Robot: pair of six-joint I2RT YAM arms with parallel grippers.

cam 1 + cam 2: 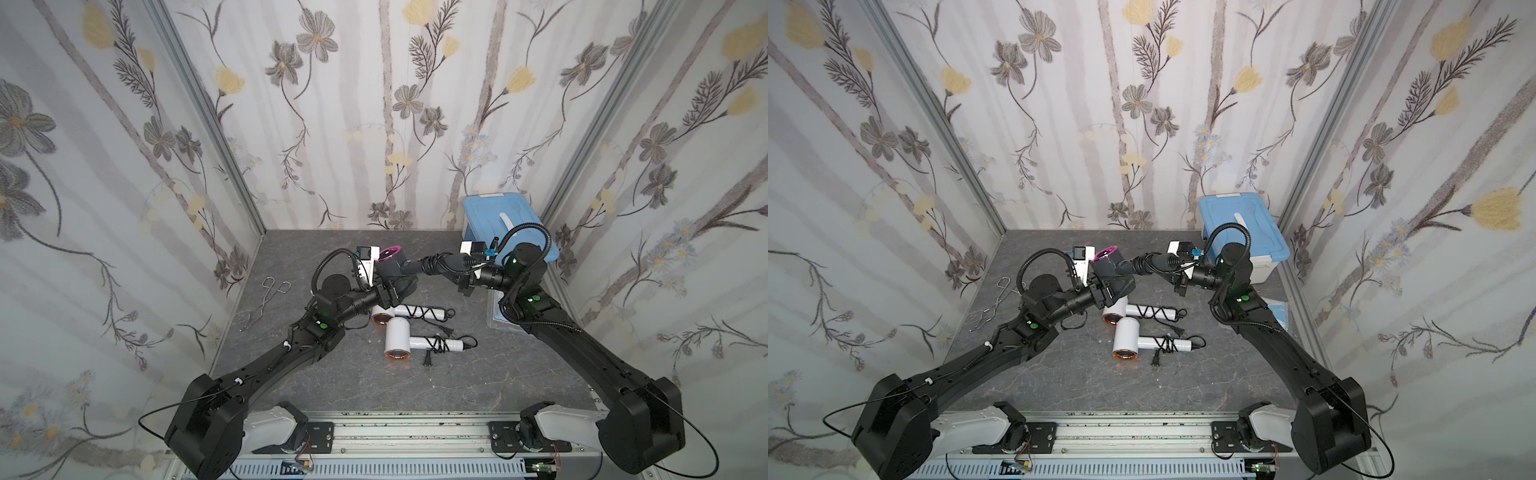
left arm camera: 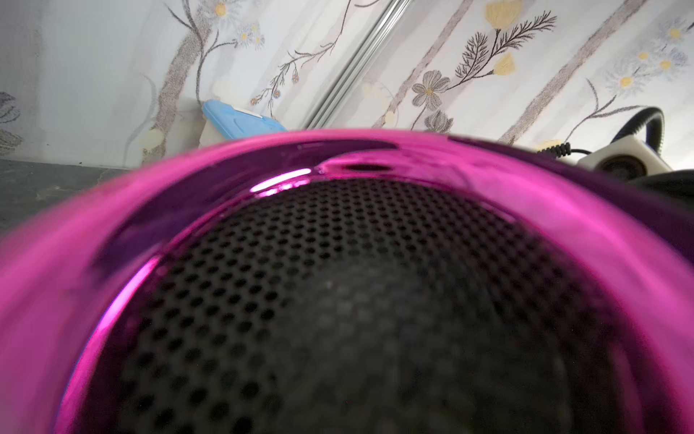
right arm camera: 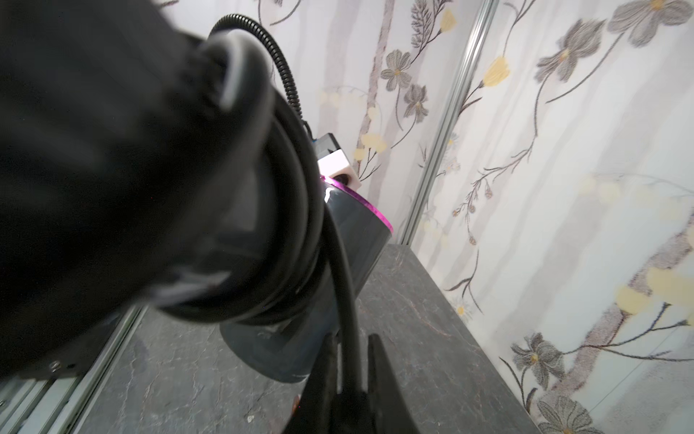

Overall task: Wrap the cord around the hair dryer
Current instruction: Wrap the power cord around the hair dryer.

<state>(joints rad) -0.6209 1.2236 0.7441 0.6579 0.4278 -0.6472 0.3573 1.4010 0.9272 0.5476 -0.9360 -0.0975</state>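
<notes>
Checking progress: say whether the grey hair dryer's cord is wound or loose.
Partly wound: cord loops circle the grey hair dryer's handle; its tail enters the shut right gripper.

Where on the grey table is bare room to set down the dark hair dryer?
Widest is the grey marbled tabletop between the two white cord-wrapped hair dryers and the front metal rail. A narrower strip runs along the rear wall beside the blue-lidded plastic box. The centre is crowded.
</notes>
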